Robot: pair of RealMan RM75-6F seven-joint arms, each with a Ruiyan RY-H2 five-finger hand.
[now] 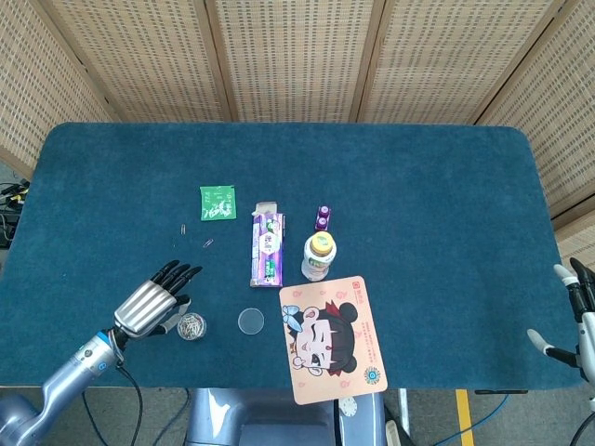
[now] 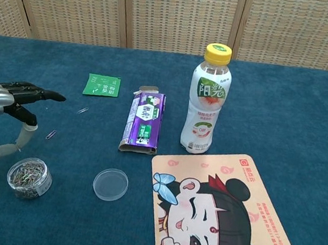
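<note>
The small clear jar of paper clips (image 2: 29, 177) stands uncapped near the front left of the worktop (image 1: 418, 186), its lid (image 2: 110, 184) lying flat just beside it. The left robot hand (image 2: 2, 110) hovers just to the left of the jar, fingers spread and holding nothing. Whether the thumb touches the rim cannot be told.

Risk noted: the jar is light and open, so a sideways nudge from the thumb would likely tip it and scatter clips. Loose paper clips (image 2: 50, 134) lie on the cloth close by, hard to pinch cleanly.

The right robot hand (image 1: 575, 316) sits at the worktop's far right edge, fingers apart, well clear of the bottle (image 2: 208, 101) and toothpaste box (image 2: 143, 123).
</note>
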